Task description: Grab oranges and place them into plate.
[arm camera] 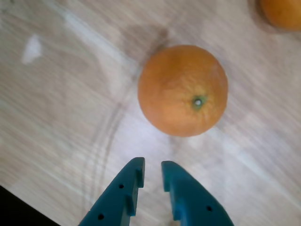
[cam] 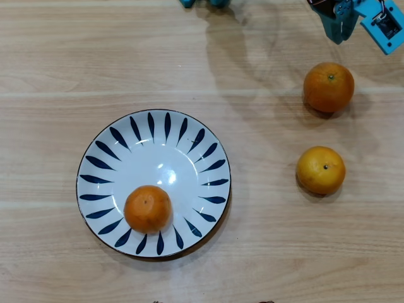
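A white plate (cam: 165,126) with dark blue petal strokes lies left of centre in the overhead view and holds one deep-orange orange (cam: 148,208) near its front rim. Two more oranges sit on the table to the right: a deep-orange one (cam: 328,87) and a yellower one (cam: 320,170) nearer the front. My teal gripper (cam: 338,33) hangs at the top right, just beyond the deep-orange fruit. The wrist view shows that orange (arm camera: 182,89) straight ahead of my gripper (arm camera: 153,165), whose fingers stand almost together, holding nothing. Another orange (arm camera: 282,12) peeks in at the top right corner.
The light wooden table (cam: 265,252) carries nothing else. Teal arm parts (cam: 202,2) show at the top edge. In the wrist view the table's edge (arm camera: 28,202) runs across the lower left corner.
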You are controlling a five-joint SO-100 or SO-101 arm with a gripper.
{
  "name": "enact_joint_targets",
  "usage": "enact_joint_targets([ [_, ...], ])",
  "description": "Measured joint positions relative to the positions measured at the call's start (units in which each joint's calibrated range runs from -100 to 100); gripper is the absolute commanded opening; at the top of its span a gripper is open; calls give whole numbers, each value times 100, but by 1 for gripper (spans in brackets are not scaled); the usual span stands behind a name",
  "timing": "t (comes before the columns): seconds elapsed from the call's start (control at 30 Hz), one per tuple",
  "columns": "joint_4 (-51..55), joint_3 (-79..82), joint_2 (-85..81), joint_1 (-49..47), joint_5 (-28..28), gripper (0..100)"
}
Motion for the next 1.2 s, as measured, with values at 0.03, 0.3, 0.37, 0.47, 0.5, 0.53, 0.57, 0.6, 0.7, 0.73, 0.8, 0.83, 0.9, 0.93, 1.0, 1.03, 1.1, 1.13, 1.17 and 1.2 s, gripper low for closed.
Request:
enact_joint_targets([
  [0.03, 0, -27, 17, -17, -68, 23],
  [0.3, 0, -53, 313, -262, -683, 50],
  [0.37, 0, -142, 474, -253, -751, 48],
  [0.47, 0, -443, 821, -253, -782, 48],
  [0.5, 0, -575, 956, -262, -782, 48],
  [0.53, 0, -726, 1092, -262, -782, 48],
  [0.57, -9, -859, 1227, -262, -782, 48],
  [0.6, -9, -992, 1388, -262, -782, 48],
  [0.7, -9, -1372, 1879, -262, -788, 48],
  [0.73, -9, -1479, 2014, -262, -793, 48],
  [0.8, -9, -1629, 2234, -304, -793, 48],
  [0.83, -9, -1664, 2344, -321, -793, 48],
  [0.9, -9, -1673, 2471, -346, -793, 48],
  [0.93, -9, -1682, 2505, -346, -793, 48],
  [1.0, -69, -1682, 2522, -346, -793, 48],
  [1.03, -155, -1664, 2522, -346, -793, 48],
  [1.1, -474, -1434, 2505, -355, -793, 48],
  [1.13, -680, -1204, 2463, -355, -793, 48],
  [1.17, -896, -921, 2387, -355, -793, 48],
  [1.2, -1146, -611, 2268, -355, -793, 48],
])
